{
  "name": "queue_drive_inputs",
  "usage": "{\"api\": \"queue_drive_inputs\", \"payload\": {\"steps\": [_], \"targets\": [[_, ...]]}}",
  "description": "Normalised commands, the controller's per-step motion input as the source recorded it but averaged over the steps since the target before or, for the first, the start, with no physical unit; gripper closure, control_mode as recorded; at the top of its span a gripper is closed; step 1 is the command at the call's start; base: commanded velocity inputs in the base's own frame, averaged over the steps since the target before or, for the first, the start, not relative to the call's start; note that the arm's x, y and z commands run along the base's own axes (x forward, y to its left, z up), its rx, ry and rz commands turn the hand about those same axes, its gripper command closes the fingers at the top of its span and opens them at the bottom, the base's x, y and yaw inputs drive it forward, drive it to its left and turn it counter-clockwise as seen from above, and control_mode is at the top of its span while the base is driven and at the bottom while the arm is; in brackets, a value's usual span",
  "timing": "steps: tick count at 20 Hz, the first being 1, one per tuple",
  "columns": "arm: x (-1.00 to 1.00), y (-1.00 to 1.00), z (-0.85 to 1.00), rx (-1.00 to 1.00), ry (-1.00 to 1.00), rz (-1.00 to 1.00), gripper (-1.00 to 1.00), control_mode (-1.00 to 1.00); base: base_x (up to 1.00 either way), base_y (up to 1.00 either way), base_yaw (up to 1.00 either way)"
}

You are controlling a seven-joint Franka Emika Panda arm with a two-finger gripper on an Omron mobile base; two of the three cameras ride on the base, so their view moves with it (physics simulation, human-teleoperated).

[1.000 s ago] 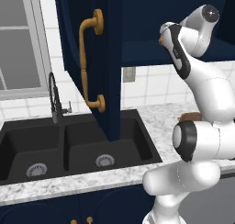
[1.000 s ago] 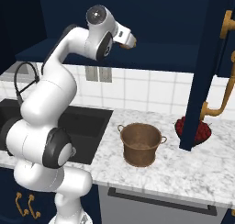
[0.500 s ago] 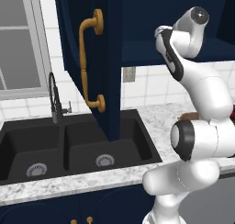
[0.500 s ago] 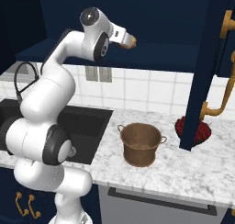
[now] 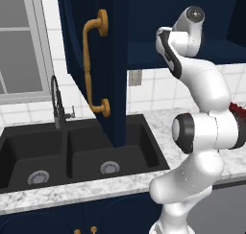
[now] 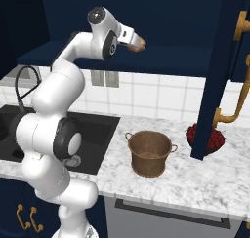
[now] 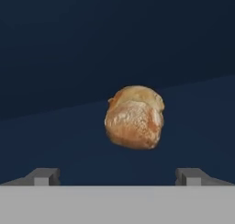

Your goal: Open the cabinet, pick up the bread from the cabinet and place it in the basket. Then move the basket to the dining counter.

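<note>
Since the earlier pictures, the arm's top has been swung further into the cabinet (image 5: pixel 110 65). Left base view: the open navy door is seen in the middle, above the black sink (image 5: pixel 77 154). Right base view: the gripper (image 6: pixel 138 43) is seen at the upper middle, right by the bread (image 6: pixel 139 45); the basket (image 6: pixel 149 153) is set on the marbled top, lower middle. Hand view: the bread (image 7: pixel 134 117) is seen in the center, on the dark shelf, and the fingers (image 7: pixel 44 176) are spread wide at the bottom, holding nothing.

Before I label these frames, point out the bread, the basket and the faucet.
bread (image 7: pixel 134 124), hand view, crust middle
basket (image 6: pixel 149 155), right base view, outer wall
faucet (image 5: pixel 57 102), left base view, neck
</note>
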Motion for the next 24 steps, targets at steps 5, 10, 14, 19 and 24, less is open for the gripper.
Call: {"api": "queue_drive_inputs", "payload": {"steps": [5, 10, 14, 19, 24], "targets": [[0.32, -0.34, -0.05, 0.00, 0.00, 0.00, -1.00, -1.00, 0.00, 0.00, 0.00], [0.24, -0.08, -0.17, 0.00, 0.00, 0.00, -1.00, -1.00, 0.00, 0.00, 0.00], [0.29, -0.04, -0.12, 0.00, 0.00, 0.00, -1.00, -1.00, 0.00, 0.00, 0.00], [0.34, -0.07, -0.13, 0.00, 0.00, 0.00, -1.00, -1.00, 0.00, 0.00, 0.00], [0.45, -0.04, -0.14, 0.00, 0.00, 0.00, -1.00, -1.00, 0.00, 0.00, 0.00]]}}
